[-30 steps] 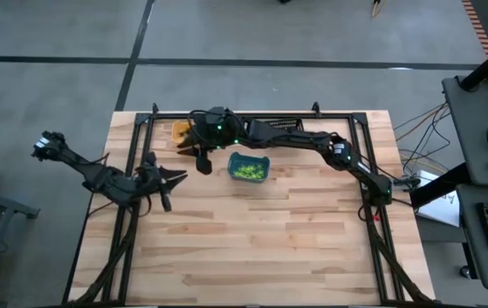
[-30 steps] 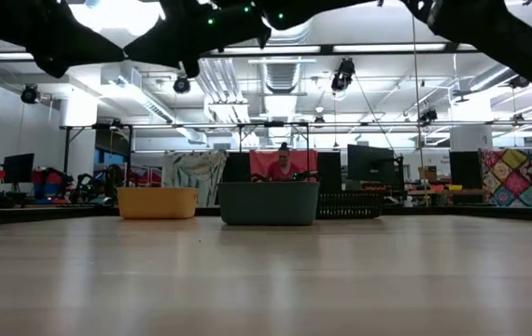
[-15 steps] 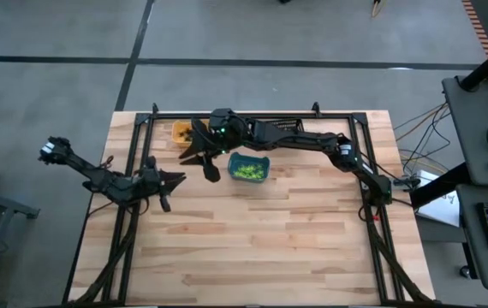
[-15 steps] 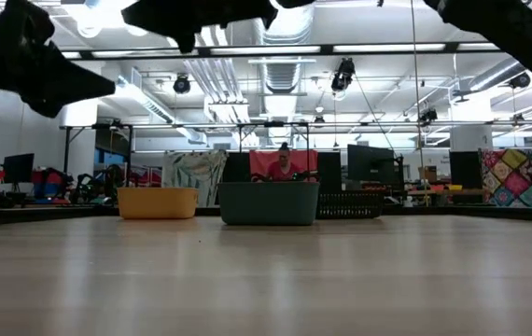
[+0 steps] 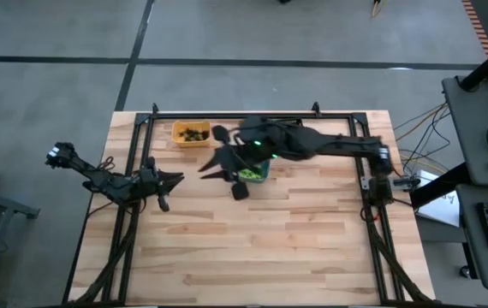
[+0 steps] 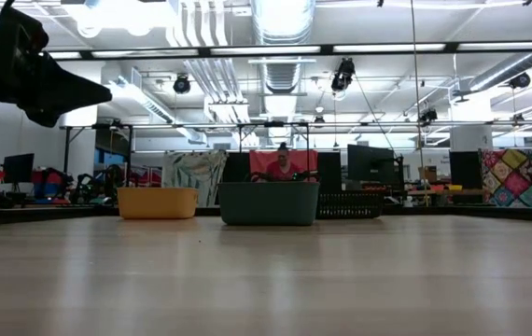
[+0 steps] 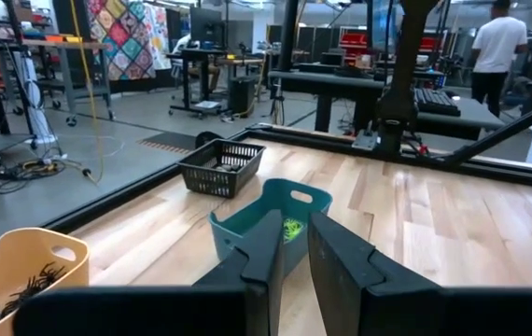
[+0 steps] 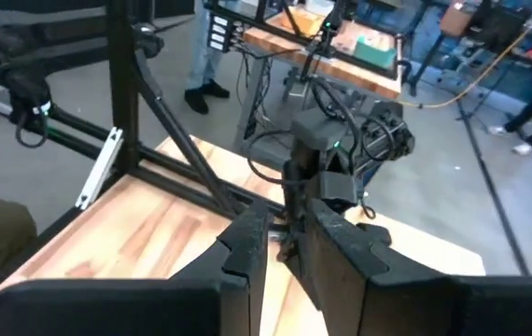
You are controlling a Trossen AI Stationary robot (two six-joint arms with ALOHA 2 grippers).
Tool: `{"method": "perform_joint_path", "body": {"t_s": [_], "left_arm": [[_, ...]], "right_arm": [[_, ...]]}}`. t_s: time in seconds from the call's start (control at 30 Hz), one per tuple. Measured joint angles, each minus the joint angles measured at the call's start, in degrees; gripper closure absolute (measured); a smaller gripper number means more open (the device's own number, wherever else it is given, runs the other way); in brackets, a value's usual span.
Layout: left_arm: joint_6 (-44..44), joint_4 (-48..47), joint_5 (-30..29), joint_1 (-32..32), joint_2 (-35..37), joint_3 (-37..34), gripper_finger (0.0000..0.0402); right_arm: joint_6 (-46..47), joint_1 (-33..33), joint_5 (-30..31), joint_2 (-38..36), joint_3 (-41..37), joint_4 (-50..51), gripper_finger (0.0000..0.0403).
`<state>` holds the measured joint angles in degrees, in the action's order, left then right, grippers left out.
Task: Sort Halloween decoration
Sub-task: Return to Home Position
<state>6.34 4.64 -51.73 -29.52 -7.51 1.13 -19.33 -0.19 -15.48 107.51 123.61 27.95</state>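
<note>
Stretching across the teal bin point(image 7: 238, 231), right gripper point(image 8: 289, 213) slightly parted; left gripper point(image 7: 296, 222) likewise, low at table's point(image 5: 312, 239) left.

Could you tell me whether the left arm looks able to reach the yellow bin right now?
Probably yes. The yellow bin lies uncovered, only bare table between it and the left gripper; the right gripper hangs by the teal bin beside it, not across that path.

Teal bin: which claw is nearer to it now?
Right. The right claw hovers just beside the teal bin; the left claw waits clearly farther away, near the table's left edge.
</note>
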Motion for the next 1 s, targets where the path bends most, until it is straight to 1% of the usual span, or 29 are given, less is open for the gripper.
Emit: {"method": "perform_joint_path", "body": {"t_s": [0.13,0.33,0.43,0.53,0.6,0.67,0.8,1.0], "left_arm": [[0.1,-0.06,0.01,0.0,-0.33,0.0,0.0367],[-0.17,0.21,0.27,0.0,-0.24,0.0,0.0367],[-1.99,2.05,-0.07,0.0,-0.01,0.0,0.0367],[-6.6,5.44,-2.23,0.06,0.3,0.0,0.0367],[-9.56,6.87,-2.33,0.17,0.8,0.0,0.0367],[-10.95,6.96,-2.35,0.23,1.46,0.0,0.0367],[-11.4,5.88,-2.35,0.55,2.43,0.0,0.0367],[-11.87,4.76,-2.72,0.55,2.71,0.0,0.0367]], "right_arm": [[0.28,2.75,2.77,-7.54,-8.26,-0.7,0.0334],[1.38,6.2,10.38,-20.77,-25.76,-6.59,0.0333],[3.25,6.47,11.06,-27.98,-34.83,-9.14,0.0333],[6.14,6.45,11.2,-35.03,-44.43,-13.83,0.0333],[7.84,6.43,11.42,-39.56,-50.64,-16.72,0.0333],[9.24,6.46,13.31,-44.04,-56.26,-18.23,0.0333],[12.09,6.43,17.47,-53.02,-66.88,-20.38,0.0333],[15.79,6.45,19.12,-65.05,-82.71,-23.45,0.0333]]}}
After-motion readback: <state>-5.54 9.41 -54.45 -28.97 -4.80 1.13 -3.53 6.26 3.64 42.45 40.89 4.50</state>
